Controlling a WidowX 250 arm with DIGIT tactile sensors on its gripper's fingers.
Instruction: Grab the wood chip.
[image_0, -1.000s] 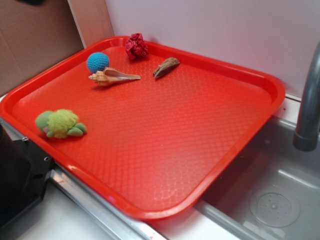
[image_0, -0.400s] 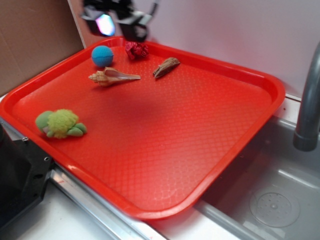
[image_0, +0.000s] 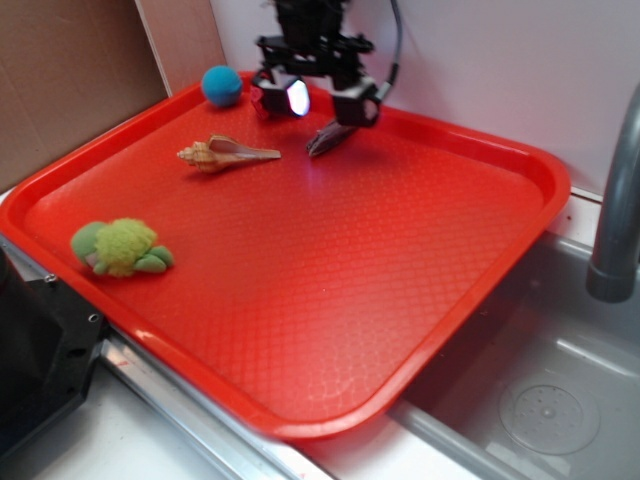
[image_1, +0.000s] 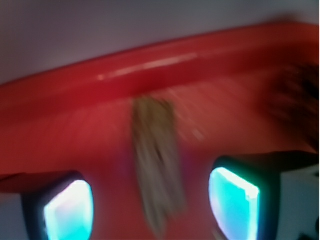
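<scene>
Filling most of the exterior view, a red tray (image_0: 300, 300) sits tilted across the frame, its right edge over a grey sink (image_0: 540, 390); a grey faucet pipe (image_0: 615, 200) stands at the far right. White wall runs behind, brown board at upper left.

Robot arm comes down at top centre. Its hand (image_0: 318, 100) hangs over the tray's far rim, fingers (image_0: 357, 108) spread apart, one pad glowing pale. Wrist view, badly blurred, confirms: two cyan-lit pads (image_1: 70, 210) at lower left and lower right with a wide gap between.

Wood chip (image_0: 330, 136) lies on the tray floor near the far rim, upper centre, partly covered by the hand from this angle. In the wrist view it shows as a tan-brown elongated smear (image_1: 155, 165) in the gap between the pads. Contact: cannot tell.

Green plush toy (image_0: 120, 247), left edge of tray. Tan spiral shell (image_0: 225, 154), upper left, point toward the chip, well apart. Blue ball (image_0: 222, 85) by the far left rim.
</scene>
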